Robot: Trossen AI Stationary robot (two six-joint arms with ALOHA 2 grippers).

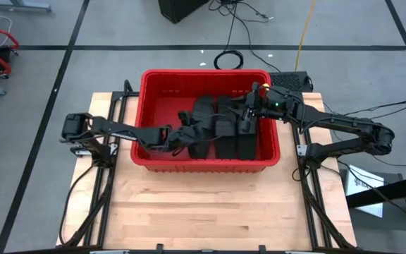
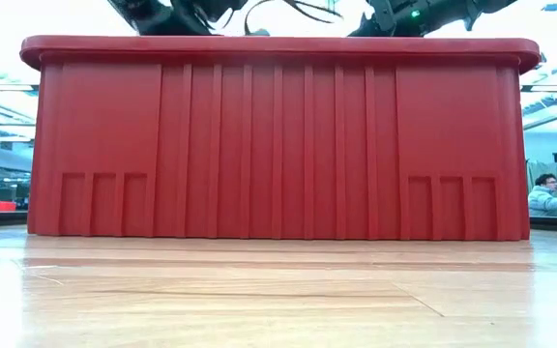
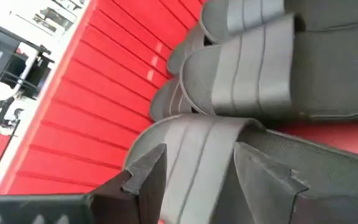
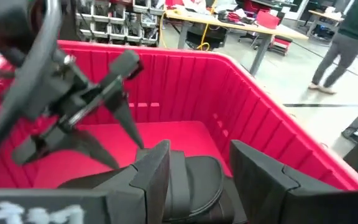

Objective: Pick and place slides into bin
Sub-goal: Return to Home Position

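The red bin [image 1: 206,165] stands on the far half of the wooden table and fills the low view [image 2: 278,145]. Several black slides [image 1: 224,130] lie inside it, side by side and overlapping. My left gripper [image 1: 183,136] reaches in from the left, open, its fingers on either side of one slide's ribbed strap [image 3: 197,149]. It also shows open in the right wrist view [image 4: 128,99]. My right gripper [image 1: 247,120] reaches from the right, open, over the end of a slide [image 4: 194,177] on the bin floor. My left gripper's fingers [image 3: 145,180] straddle the slide's strap, slanting down from the table's left; I cannot tell whether they touch it. My right gripper's fingers [image 4: 260,171] stand over the slide's end; I cannot tell whether they touch it.
The bin's tall walls [image 4: 272,118] close in my left gripper's fingers. Bare wood [image 1: 210,208] lies in front of the bin toward the near edge. Cables [image 1: 228,60] lie on the floor behind. People show in the room beyond [image 2: 549,198] [image 4: 344,43].
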